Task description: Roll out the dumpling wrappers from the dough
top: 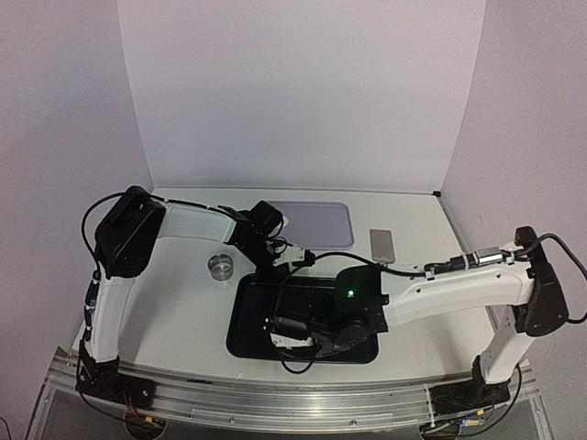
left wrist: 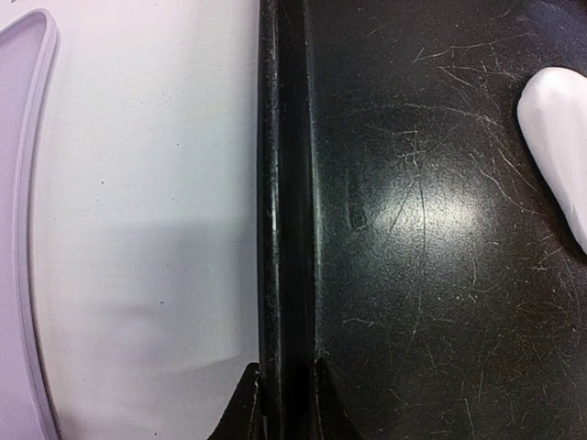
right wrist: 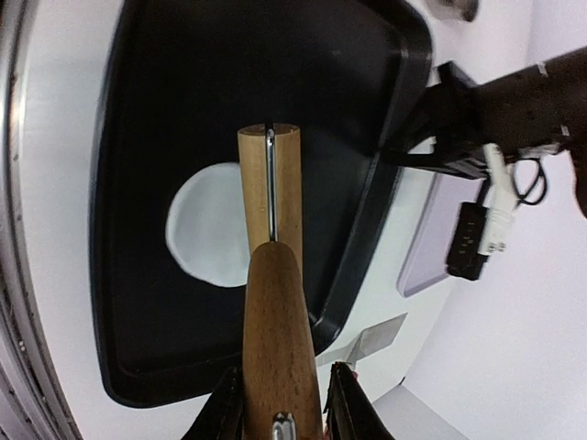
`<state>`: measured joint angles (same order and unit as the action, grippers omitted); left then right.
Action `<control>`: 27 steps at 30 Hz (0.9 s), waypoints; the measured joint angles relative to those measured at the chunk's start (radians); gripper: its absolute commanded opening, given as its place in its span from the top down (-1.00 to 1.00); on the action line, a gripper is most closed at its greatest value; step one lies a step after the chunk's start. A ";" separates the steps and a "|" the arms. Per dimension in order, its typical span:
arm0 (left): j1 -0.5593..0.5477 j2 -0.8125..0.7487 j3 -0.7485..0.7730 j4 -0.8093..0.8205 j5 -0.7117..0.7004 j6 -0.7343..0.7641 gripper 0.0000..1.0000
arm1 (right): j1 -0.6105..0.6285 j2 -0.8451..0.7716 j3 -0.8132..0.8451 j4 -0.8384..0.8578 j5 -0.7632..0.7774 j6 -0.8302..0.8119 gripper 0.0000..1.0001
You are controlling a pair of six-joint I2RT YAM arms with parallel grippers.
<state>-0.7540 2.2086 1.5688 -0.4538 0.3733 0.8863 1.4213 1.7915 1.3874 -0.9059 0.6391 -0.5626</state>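
Two wrist views fill in what the overhead view hides. From above, the right arm mostly covers the work. The right wrist view shows it plainly: the dough (right wrist: 206, 225), a flattened, roundish white patch, lies on the floor of the black tray (right wrist: 147, 119) just ahead of the right claw (right wrist: 284, 408). The rolling pin (right wrist: 271, 275) crosses over one edge of the patch.

The left wrist view catches only one end of the dough, ahead and to the right of the left claw (left wrist: 282, 408).

- Left claw: nearly closed, pinching the black tray's rim.
- Right claw: clamped round the pin's wooden handle.

The desk (top: 174, 312) is white, with white walls (top: 303, 92) behind. A lavender tray (top: 316, 223) sits beyond the left claw, and a round metal cutter (top: 220, 266) is near it, off the tray. A metal scraper (top: 382, 245) lies beyond the right claw.
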 measured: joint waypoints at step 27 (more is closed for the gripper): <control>0.004 0.000 0.000 -0.002 -0.002 0.000 1.00 | 0.080 0.026 -0.131 0.144 0.097 0.065 1.00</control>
<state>-0.7498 2.2086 1.5688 -0.4556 0.3713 0.8864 1.5014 1.8171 1.2562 -0.7614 0.7359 -0.4978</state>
